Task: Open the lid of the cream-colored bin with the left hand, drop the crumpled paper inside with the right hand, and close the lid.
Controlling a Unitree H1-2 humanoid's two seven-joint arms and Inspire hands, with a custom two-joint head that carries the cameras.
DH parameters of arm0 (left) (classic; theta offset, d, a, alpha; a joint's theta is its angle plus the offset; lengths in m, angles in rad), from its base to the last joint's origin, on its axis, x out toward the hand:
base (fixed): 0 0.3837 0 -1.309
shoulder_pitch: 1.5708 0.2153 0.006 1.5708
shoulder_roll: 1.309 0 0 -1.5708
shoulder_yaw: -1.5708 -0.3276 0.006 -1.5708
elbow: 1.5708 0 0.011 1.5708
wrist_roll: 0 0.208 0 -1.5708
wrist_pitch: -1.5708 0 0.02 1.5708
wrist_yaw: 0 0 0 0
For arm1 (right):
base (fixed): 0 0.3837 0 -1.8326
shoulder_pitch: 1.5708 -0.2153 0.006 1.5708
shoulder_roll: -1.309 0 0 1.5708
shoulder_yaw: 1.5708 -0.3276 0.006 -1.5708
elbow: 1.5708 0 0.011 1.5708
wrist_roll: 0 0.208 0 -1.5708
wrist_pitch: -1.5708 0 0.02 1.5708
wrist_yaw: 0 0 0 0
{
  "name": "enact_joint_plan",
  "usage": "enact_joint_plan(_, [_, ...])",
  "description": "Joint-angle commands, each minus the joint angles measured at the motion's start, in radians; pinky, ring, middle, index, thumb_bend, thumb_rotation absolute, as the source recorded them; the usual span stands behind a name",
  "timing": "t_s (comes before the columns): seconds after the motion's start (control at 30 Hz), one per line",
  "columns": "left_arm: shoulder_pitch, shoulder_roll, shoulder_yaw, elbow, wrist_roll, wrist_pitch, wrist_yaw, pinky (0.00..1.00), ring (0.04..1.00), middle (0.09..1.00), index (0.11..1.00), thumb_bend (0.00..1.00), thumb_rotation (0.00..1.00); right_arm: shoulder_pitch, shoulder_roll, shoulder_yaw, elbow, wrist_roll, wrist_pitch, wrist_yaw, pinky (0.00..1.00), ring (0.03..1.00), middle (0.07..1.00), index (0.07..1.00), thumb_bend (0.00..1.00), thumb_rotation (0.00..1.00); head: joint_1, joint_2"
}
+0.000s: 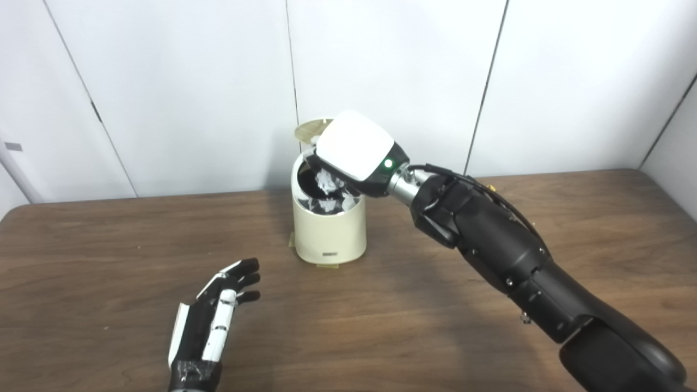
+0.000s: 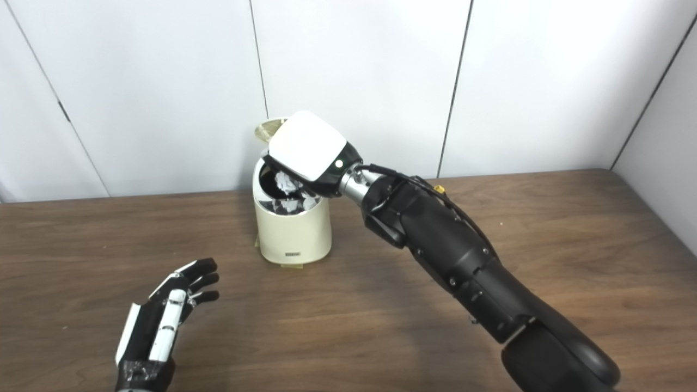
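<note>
The cream-colored bin [image 1: 329, 234] stands at the middle back of the table, its lid [image 1: 310, 130] tipped up behind the opening. My right hand [image 1: 356, 147] hovers over the bin's mouth, white back facing up, so its fingers are hidden. Crumpled white paper [image 1: 327, 182] shows just under that hand at rim level. White reflections show lower inside the bin. Whether the hand still holds the paper cannot be seen. My left hand [image 1: 215, 321] is open low over the table, front left of the bin and apart from it.
The brown wooden table [image 1: 109, 261] runs to a white panelled wall [image 1: 190, 81] right behind the bin. My right forearm [image 1: 490, 239] slants across the table's right half. A bit of tape [image 1: 326, 265] shows under the bin's base.
</note>
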Motion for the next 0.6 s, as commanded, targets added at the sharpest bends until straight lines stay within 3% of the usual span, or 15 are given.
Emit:
enact_joint_plan(0.0, [0.028,-0.015,-0.002,-0.015,0.003,-0.029,0.002,0.72,0.794,0.808,0.794,0.30,0.82,-0.049,-0.002,-0.016,-0.017,0.003,0.038,-0.016,0.31,0.464,0.586,0.478,0.49,0.00,-0.002,0.002])
enact_joint_plan(0.57, [0.026,-0.009,-0.005,-0.012,0.009,-0.036,-0.003,0.72,0.796,0.809,0.798,0.29,0.85,-0.038,-0.010,-0.012,-0.048,0.014,0.041,0.001,0.34,0.487,0.595,0.482,0.49,0.00,-0.006,0.003])
